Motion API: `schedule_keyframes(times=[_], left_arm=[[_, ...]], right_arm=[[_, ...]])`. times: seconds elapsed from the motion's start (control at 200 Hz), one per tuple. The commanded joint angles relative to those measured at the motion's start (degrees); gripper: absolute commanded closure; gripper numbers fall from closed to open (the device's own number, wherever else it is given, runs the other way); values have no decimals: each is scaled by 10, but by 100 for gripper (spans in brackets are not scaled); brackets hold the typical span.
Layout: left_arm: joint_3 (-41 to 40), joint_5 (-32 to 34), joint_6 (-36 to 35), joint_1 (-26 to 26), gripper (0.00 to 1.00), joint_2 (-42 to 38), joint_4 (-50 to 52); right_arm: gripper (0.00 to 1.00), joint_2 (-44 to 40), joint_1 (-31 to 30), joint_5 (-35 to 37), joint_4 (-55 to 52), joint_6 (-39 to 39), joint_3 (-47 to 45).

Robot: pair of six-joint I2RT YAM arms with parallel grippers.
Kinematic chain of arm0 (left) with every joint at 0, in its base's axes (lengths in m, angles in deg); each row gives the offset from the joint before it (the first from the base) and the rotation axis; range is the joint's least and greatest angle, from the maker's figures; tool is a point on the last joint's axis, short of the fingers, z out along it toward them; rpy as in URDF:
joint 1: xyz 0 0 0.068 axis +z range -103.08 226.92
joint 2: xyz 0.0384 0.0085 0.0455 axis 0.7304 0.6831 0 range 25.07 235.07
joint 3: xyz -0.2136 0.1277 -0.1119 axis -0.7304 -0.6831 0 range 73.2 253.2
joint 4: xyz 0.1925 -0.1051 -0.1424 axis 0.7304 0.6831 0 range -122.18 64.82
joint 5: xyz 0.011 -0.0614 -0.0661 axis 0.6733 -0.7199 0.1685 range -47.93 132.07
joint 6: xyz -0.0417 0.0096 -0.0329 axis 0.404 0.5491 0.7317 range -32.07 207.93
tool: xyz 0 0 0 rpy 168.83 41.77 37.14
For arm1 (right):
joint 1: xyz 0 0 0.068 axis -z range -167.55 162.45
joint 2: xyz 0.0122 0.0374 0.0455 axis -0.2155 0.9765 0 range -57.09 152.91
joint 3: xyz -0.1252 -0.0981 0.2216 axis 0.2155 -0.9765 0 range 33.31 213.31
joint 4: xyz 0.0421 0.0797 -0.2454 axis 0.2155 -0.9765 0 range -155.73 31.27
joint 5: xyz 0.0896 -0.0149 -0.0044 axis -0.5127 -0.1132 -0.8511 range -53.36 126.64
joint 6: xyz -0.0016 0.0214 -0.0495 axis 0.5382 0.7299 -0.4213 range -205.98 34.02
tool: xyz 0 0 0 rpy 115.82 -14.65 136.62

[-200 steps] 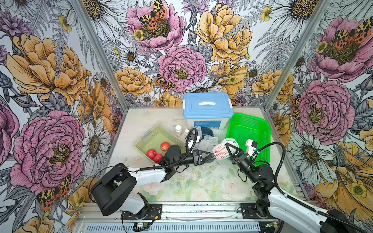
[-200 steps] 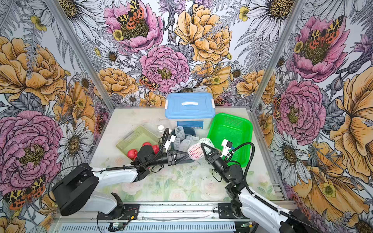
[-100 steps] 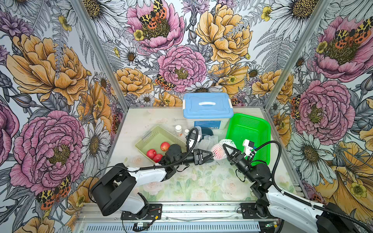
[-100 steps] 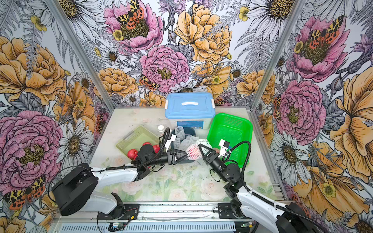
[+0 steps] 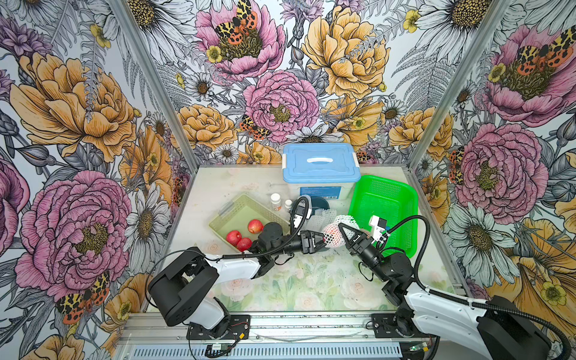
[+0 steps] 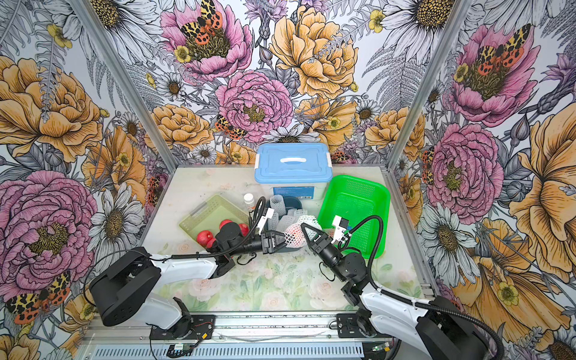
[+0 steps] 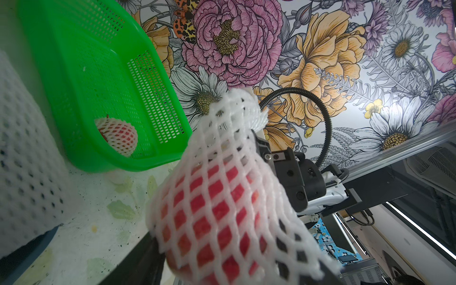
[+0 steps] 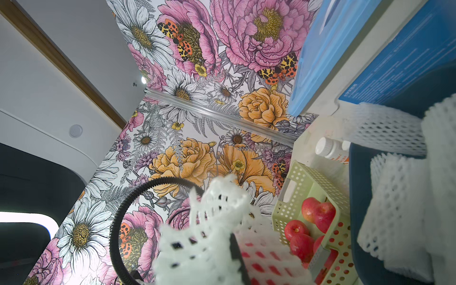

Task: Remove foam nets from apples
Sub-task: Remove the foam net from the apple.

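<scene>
The foam net (image 7: 243,108) with its apple (image 7: 223,223) inside hangs above the table (image 5: 296,286), between the two arms and just to the left of the green basket (image 5: 408,199). Over the last second it has been carried a little toward the left arm. It now sits between the jaws of the left gripper (image 5: 322,243), which have spread wider in that time and stand apart around the apple's lower end. I cannot tell whether they press on it. The right gripper (image 5: 340,226) is clenched on the net's bunched upper end, as it was before.

This reads as a handover for stripping: the left side makes room to take the fruit so that the right can pull the sleeve away. The sleeve is not yet off at all, and mesh covers the whole apple.

Around it, empty nets (image 5: 321,216) lie heaped just behind and bare apples (image 5: 233,237) rest in the pale tray (image 5: 218,223). One more netted apple (image 7: 117,138) waits in the green basket, so work remains after this one.
</scene>
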Motion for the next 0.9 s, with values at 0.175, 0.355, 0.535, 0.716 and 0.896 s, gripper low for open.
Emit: schedule_keyframes(times=[0.175,0.355,0.535,0.716,0.896], left_arm=[[10,-1,-8,1,43,-9,-22],[-21,-4,-8,34,52,-39,7],[-44,-4,-60,48,51,-125,157],[-44,35,-116,80,49,-226,356],[-21,152,-142,186,49,-322,589]], right_arm=[[100,76,-18,11,86,-12,10],[100,55,25,-2,86,-11,0],[100,40,85,-19,75,-21,-4],[100,41,104,-53,3,-69,50],[100,43,93,-87,-114,-131,110]])
